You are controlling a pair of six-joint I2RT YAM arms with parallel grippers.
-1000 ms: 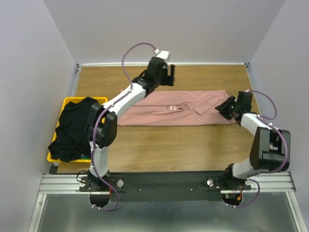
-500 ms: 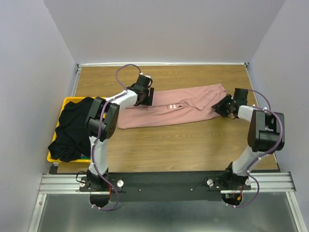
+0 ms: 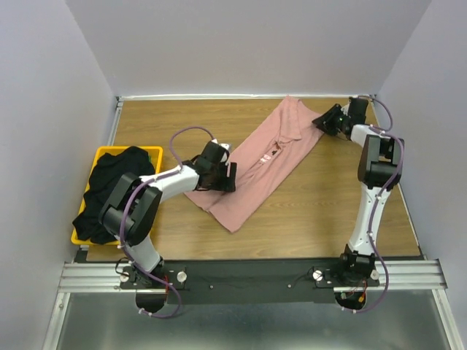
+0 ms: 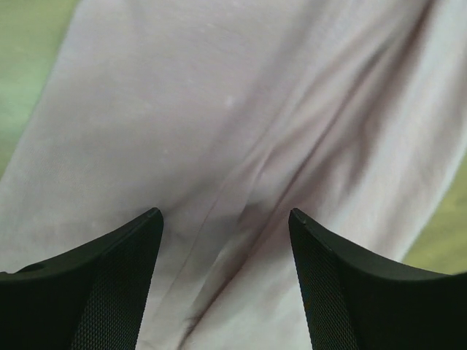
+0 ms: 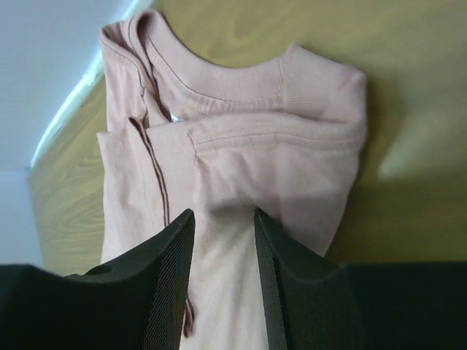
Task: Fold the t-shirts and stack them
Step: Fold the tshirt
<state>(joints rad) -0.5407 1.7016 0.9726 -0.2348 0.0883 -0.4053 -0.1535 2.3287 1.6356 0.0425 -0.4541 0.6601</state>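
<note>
Right tool [image 3: 330, 121], seen from above, has dragged its end of the dusty-pink, lengthwise-folded cloth t-shirt [image 3: 264, 162] to the wooden table's [image 3: 328, 211] far right corner. The long axis, left-right before, now runs diagonally, hem toward the near middle, which suits straightening. Left wrist: left tool [image 4: 225, 219] gapes over pink cloth, pinching nothing. Right wrist: right tool holds its fingers parted over the cloth just below the collar [image 5: 219, 76].

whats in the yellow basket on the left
A crumpled black t-shirt fills the yellow basket and spills over its near edge. Whatever lies beneath it is covered.
</note>
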